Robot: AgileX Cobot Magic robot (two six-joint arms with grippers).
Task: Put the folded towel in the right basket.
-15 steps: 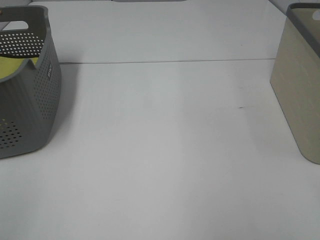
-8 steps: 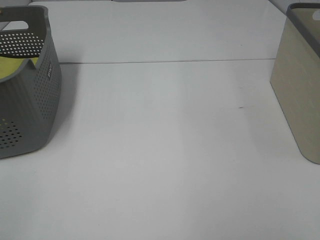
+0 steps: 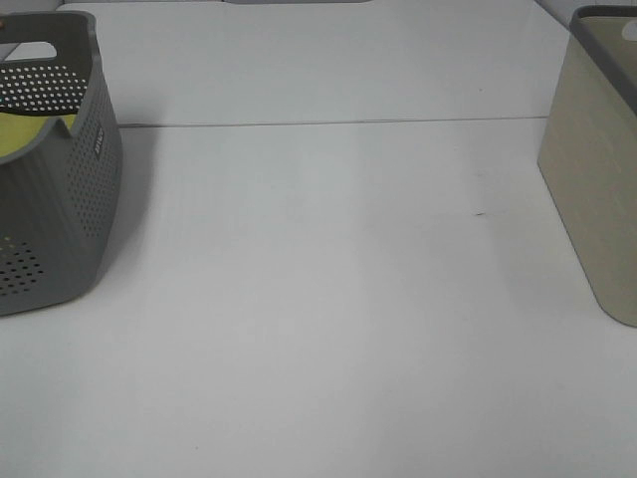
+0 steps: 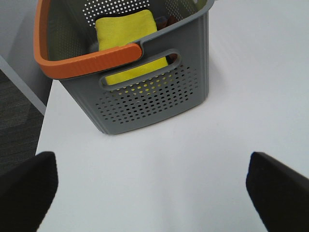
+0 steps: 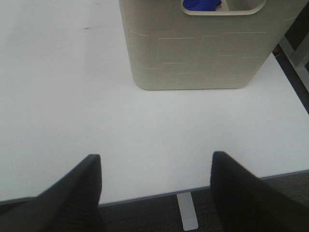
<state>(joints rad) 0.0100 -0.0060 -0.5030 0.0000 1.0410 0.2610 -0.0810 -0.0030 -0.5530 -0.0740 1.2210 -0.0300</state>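
A folded yellow towel [image 4: 126, 36] lies inside the grey perforated basket [image 4: 159, 96] with an orange handle [image 4: 87, 60]; a yellow patch [image 3: 25, 134] of it shows in the high view at the left. The right basket [image 3: 597, 189] is beige and solid-walled; in the right wrist view [image 5: 203, 53] something blue [image 5: 202, 4] shows through its handle hole. My left gripper [image 4: 154, 193] is open and empty, on the near side of the grey basket. My right gripper [image 5: 157, 193] is open and empty, in front of the beige basket near the table edge. Neither gripper shows in the high view.
The white table [image 3: 328, 279] has a seam [image 3: 328, 123] running across its far part. The table's edge and dark floor [image 4: 14, 125] show beside the grey basket, and floor [image 5: 289, 58] beside the beige one.
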